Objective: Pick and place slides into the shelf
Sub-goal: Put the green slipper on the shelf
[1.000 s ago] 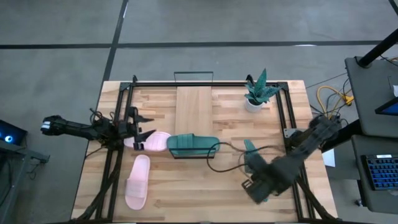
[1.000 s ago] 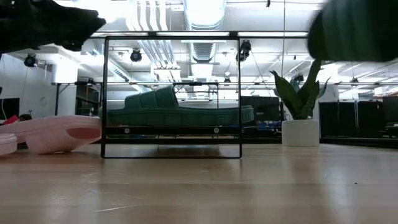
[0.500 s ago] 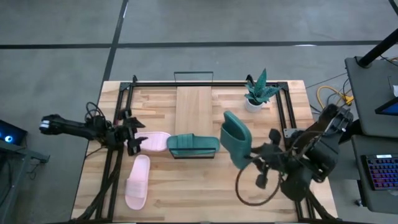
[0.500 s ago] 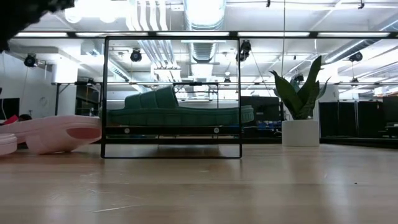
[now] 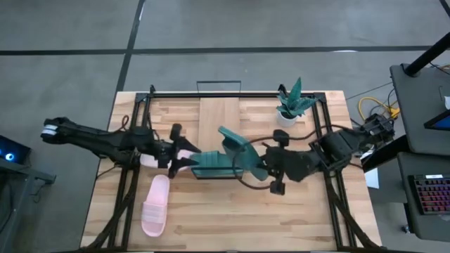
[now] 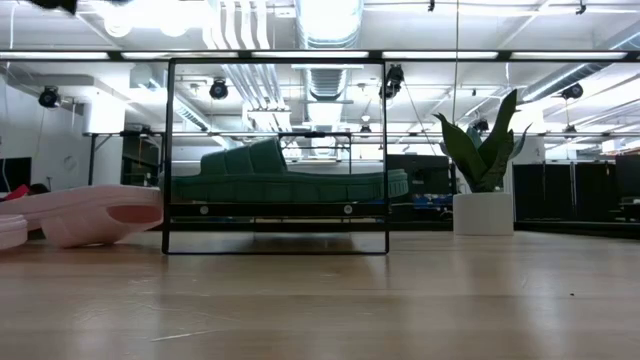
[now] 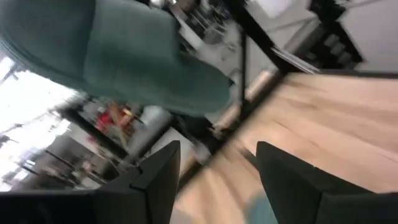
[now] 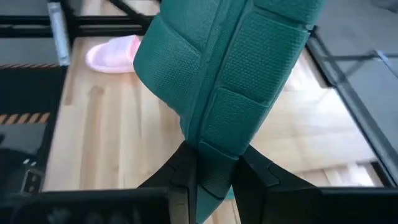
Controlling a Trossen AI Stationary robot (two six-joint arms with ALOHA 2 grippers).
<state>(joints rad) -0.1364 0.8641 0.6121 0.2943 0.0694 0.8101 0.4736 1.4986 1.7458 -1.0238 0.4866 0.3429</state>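
Pinching one teal slide point(image 5: 242, 151) by its thin edge above the worktop point(image 5: 211, 225) beside the shelf point(image 5: 219, 119), the right claw point(image 5: 261, 169) risked dropping it onto the left claw point(image 5: 184, 156), whose fingers stood apart close by.

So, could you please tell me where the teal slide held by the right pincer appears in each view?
High view: the held teal slide is at centre, above the resting teal slide, clamped by the right pincer.
Low view: not in it.
Left wrist view: fills the upper left.
Right wrist view: centre, between the fingers.
Shared landmark: pink slide.
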